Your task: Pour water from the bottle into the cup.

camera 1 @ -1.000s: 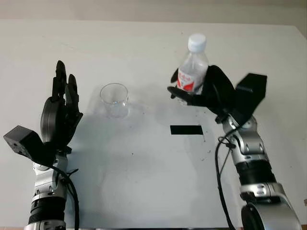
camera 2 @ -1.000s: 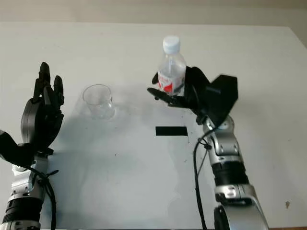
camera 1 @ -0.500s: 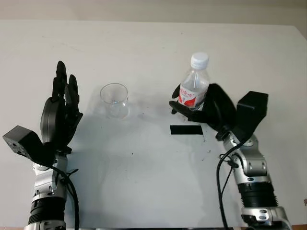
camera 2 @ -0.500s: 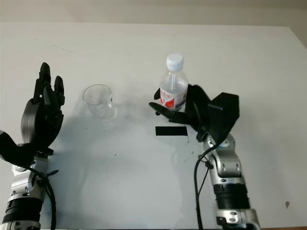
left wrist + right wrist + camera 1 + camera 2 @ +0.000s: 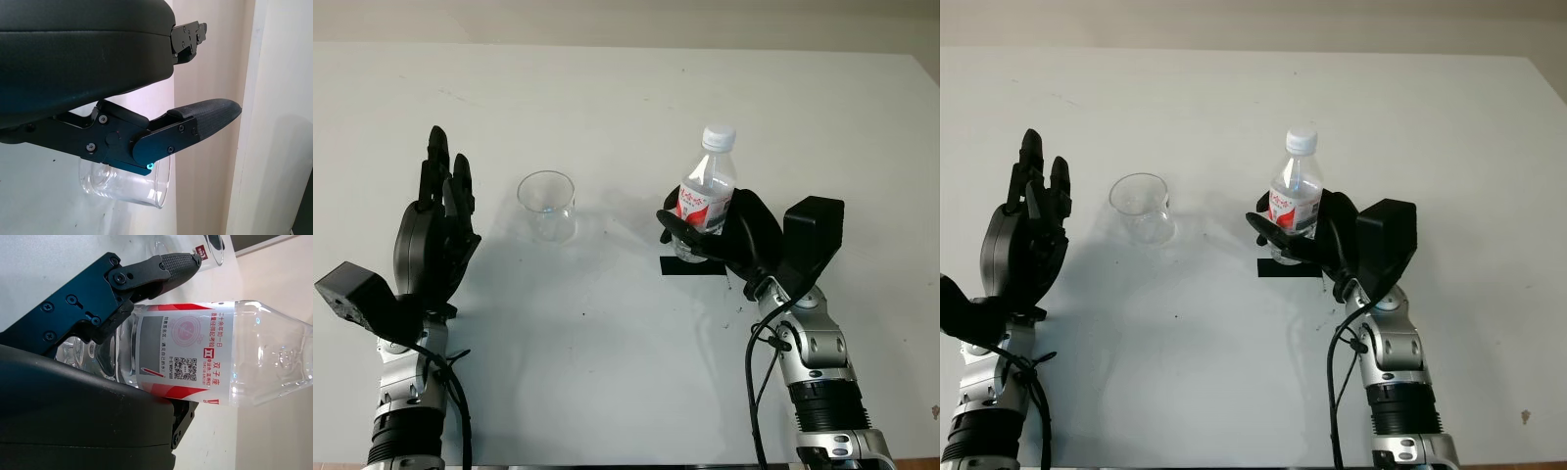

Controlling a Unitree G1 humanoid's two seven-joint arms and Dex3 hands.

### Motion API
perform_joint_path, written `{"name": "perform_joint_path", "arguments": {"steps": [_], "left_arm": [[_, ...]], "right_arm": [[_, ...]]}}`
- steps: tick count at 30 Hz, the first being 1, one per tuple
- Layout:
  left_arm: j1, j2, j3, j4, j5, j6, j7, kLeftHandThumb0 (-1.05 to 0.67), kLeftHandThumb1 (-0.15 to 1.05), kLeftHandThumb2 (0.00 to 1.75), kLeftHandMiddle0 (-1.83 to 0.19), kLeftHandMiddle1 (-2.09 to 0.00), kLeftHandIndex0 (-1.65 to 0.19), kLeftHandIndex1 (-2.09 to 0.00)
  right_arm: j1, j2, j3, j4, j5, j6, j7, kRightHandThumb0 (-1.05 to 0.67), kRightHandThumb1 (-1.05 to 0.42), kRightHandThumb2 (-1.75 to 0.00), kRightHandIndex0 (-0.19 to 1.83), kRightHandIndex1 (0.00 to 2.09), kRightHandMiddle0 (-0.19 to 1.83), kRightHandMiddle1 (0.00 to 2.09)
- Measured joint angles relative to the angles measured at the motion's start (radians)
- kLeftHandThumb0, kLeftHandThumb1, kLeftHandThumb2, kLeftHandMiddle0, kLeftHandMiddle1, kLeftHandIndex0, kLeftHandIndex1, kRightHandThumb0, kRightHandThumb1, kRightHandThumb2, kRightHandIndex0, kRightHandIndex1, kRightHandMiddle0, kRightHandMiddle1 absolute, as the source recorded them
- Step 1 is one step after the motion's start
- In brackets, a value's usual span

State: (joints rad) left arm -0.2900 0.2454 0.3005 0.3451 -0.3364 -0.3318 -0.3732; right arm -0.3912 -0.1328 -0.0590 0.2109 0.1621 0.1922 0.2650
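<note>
1. Desk (image 5: 607, 372): flat, matte white surface with a few small dark specks.
2. Bottle (image 5: 707, 201): clear plastic, ribbed lower body, smooth shoulder, white screw cap on top, red and white printed label round the middle. Stands about upright at right of centre, over the far edge of the tape mark.
3. Right hand (image 5: 729, 235): black, hard shell with textured fingertip pads; fingers (image 5: 146, 271) wrapped round the bottle's lower body and label, holding it firmly. Silver jointed forearm with black cable beside it, on its left.
4. Tape (image 5: 1278, 268): flat black rectangle stuck to the desk, partly under the bottle and hand.
5. Cup (image 5: 547, 205): clear, thin-walled plastic tumbler, round rim, upright on the desk left of centre, well apart from the bottle; appears to hold nothing.
6. Left hand (image 5: 438, 230): black, glossy shell, open and holding nothing, raised at the left, near the cup without touching it.
</note>
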Motion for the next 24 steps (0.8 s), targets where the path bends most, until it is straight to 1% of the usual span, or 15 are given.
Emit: {"name": "perform_joint_path", "arguments": {"steps": [5, 8, 10, 11, 12, 13, 14, 15, 17, 18, 20, 22, 24], "left_arm": [[0.0, 0.001, 0.001, 0.0, 0.001, 0.0, -0.002, -0.69, 1.05, 0.75, 0.19, 0.0, 0.19, 0.0], [0.0, 0.001, 0.001, 0.0, 0.001, 0.0, -0.002, -0.69, 1.05, 0.75, 0.19, 0.0, 0.19, 0.0], [0.0, 0.002, 0.001, 0.0, 0.001, 0.0, -0.002, -0.69, 1.05, 0.75, 0.19, 0.0, 0.19, 0.0], [0.0, 0.002, 0.001, 0.001, 0.001, -0.001, -0.002, -0.69, 1.05, 0.75, 0.19, 0.0, 0.19, 0.0], [0.0, 0.002, 0.002, 0.001, 0.001, -0.002, -0.002, -0.69, 1.05, 0.75, 0.19, 0.0, 0.19, 0.0], [0.0, 0.002, 0.003, 0.002, 0.001, -0.003, -0.002, -0.69, 1.05, 0.75, 0.19, 0.0, 0.19, 0.0], [-0.001, 0.002, 0.004, 0.003, 0.0, -0.005, -0.002, -0.69, 1.05, 0.75, 0.19, 0.0, 0.19, 0.0], [-0.001, 0.002, 0.005, 0.003, 0.0, -0.006, -0.002, -0.69, 1.05, 0.74, 0.19, 0.0, 0.19, 0.0], [-0.001, 0.002, 0.006, 0.004, 0.0, -0.007, -0.001, -0.69, 1.05, 0.74, 0.19, 0.0, 0.19, 0.0], [-0.001, 0.002, 0.006, 0.004, 0.0, -0.007, 0.001, -0.7, 1.05, 0.74, 0.19, 0.0, 0.19, 0.0], [-0.001, 0.002, 0.006, 0.004, 0.001, -0.007, 0.005, -0.69, 1.05, 0.75, 0.19, 0.0, 0.19, 0.0], [-0.001, 0.002, 0.007, 0.004, 0.0, -0.007, 0.005, -0.68, 1.05, 0.76, 0.19, 0.0, 0.19, 0.0], [-0.001, 0.002, 0.008, 0.005, -0.002, -0.007, 0.003, -0.68, 1.05, 0.75, 0.19, 0.0, 0.19, 0.0]], "right_arm": [[0.002, 0.008, -0.001, 0.013, 0.001, -0.018, -0.005, -0.47, -1.05, -0.43, 1.07, 2.09, 0.68, 2.09], [0.005, 0.008, 0.001, 0.023, 0.0, -0.04, 0.004, -0.48, -1.05, -0.43, 1.01, 2.09, 0.65, 2.09], [0.014, 0.006, 0.01, 0.036, -0.014, -0.088, 0.02, -0.51, -1.05, -0.38, 0.79, 2.09, 0.51, 2.09], [0.022, 0.002, 0.018, 0.048, -0.029, -0.131, 0.031, -0.52, -1.05, -0.37, 0.73, 2.09, 0.47, 2.09], [0.03, 0.0, 0.027, 0.062, -0.039, -0.174, 0.044, -0.54, -1.05, -0.32, 0.47, 2.07, 0.26, 2.07], [0.038, -0.002, 0.036, 0.076, -0.046, -0.216, 0.06, -0.55, -1.05, -0.29, 0.33, 2.0, 0.14, 1.99], [0.045, -0.003, 0.041, 0.085, -0.046, -0.245, 0.079, -0.56, -1.05, -0.27, 0.25, 1.91, 0.09, 1.89], [0.049, -0.003, 0.043, 0.099, -0.042, -0.272, 0.1, -0.57, -1.05, -0.25, 0.19, 1.77, 0.06, 1.74], [0.053, -0.003, 0.043, 0.126, -0.029, -0.318, 0.137, -0.56, -1.05, -0.23, 0.15, 1.62, 0.05, 1.59], [0.053, -0.003, 0.042, 0.137, -0.024, -0.336, 0.15, -0.56, -1.05, -0.22, 0.15, 1.51, 0.05, 1.51], [0.054, -0.003, 0.04, 0.151, -0.019, -0.358, 0.161, -0.57, -1.05, -0.2, 0.09, 1.24, 0.03, 1.25], [0.055, -0.003, 0.045, 0.15, -0.033, -0.358, 0.152, -0.59, -1.05, -0.18, 0.05, 1.04, 0.02, 1.01], [0.06, -0.003, 0.05, 0.144, -0.048, -0.358, 0.136, -0.62, -1.05, -0.16, 0.08, 0.82, 0.06, 0.8]]}}
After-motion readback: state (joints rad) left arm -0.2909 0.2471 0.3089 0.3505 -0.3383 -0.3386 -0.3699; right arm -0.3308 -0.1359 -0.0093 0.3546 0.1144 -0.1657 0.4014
